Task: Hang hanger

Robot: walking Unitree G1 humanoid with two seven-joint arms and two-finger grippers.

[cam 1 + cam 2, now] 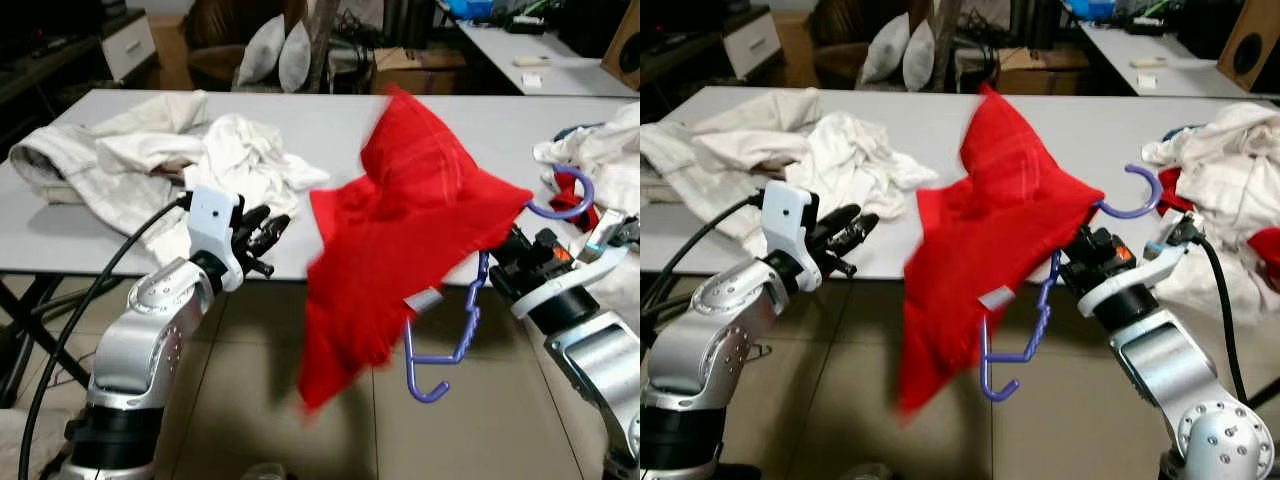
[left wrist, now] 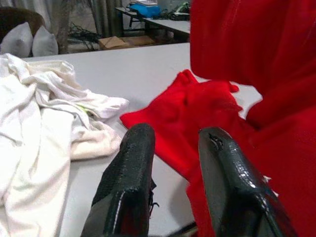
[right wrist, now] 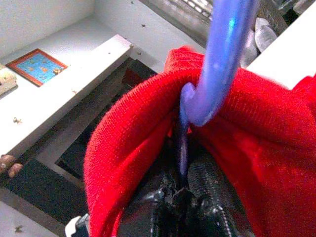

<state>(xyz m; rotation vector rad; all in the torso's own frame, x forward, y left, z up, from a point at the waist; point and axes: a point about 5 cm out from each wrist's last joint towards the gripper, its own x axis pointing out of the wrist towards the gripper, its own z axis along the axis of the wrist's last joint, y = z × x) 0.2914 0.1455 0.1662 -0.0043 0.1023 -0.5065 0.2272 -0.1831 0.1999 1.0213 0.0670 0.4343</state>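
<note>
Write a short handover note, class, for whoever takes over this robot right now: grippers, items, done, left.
Right gripper: shut on the purple plastic hanger, near its hook, with the red cloth garment draped over it, held up at the white table edge.
Left gripper: open, free, beside the garment.
Done: garment partly on hanger.
Left: get it fully on, hang it; no rail in sight.

I counted at least two red cloths (image 1: 400, 250), one purple hanger (image 1: 455, 345) and one long grey table (image 1: 330, 120). There were two piles of white clothes, a big pile (image 1: 160, 165) on one end of the table and a smaller pile (image 1: 600, 155) on the other end. I saw two pale cushions (image 1: 280, 50) side by side behind the table, and two robot grippers, the left gripper (image 1: 262, 232) and the right gripper (image 1: 1080, 250).
</note>
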